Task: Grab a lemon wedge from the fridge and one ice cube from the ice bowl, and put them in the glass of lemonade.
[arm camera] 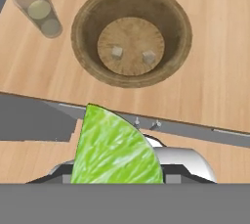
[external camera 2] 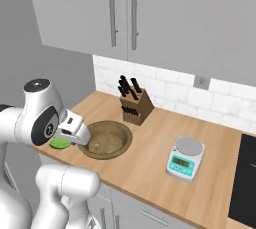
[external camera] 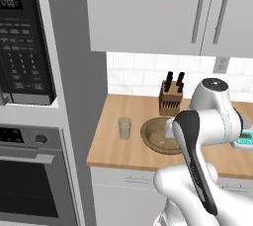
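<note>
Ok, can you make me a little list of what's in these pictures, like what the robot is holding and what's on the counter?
held item: bright green lemon wedge, between the fingers of the gripper
gripper position: above the front edge of the wooden counter, near the bowl
bowl: wide brown wooden ice bowl with two small ice cubes inside
glass: short clear glass of lemonade, upright, beside the bowl
behind bowl: wooden knife block with dark handles
other item: white and teal kitchen scale
wedge in glass: not yet
</note>
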### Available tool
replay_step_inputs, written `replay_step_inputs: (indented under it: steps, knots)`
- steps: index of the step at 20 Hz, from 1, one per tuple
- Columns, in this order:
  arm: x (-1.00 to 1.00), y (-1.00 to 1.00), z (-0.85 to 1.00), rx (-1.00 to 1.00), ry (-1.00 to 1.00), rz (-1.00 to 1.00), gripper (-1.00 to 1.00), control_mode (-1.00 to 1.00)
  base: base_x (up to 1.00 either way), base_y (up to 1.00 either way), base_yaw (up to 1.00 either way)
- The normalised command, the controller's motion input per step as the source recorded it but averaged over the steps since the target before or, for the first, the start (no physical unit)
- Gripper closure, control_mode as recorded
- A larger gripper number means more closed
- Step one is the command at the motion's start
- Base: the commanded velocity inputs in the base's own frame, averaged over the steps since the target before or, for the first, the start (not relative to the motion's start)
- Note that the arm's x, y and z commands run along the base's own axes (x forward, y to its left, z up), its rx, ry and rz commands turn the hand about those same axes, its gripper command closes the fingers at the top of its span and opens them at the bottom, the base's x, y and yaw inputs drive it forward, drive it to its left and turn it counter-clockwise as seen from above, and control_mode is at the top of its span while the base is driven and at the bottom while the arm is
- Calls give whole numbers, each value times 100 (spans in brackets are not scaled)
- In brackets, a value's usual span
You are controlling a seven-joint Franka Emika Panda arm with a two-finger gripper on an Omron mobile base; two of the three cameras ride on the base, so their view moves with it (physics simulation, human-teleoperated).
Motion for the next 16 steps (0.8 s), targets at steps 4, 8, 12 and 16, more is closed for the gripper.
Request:
replay_step_inputs:
  steps: [4, 8, 12, 16]
  knots:
    - [0, 0, 0, 0, 0, 0, 100, 100, 27, 0, -1]
    - [0, 0, 0, 0, 0, 0, 100, 100, 67, 17, 0]
    - [0, 0, 0, 0, 0, 0, 100, 100, 64, 19, 0]
    - [0, 0, 0, 0, 0, 0, 100, 100, 8, 0, 0]
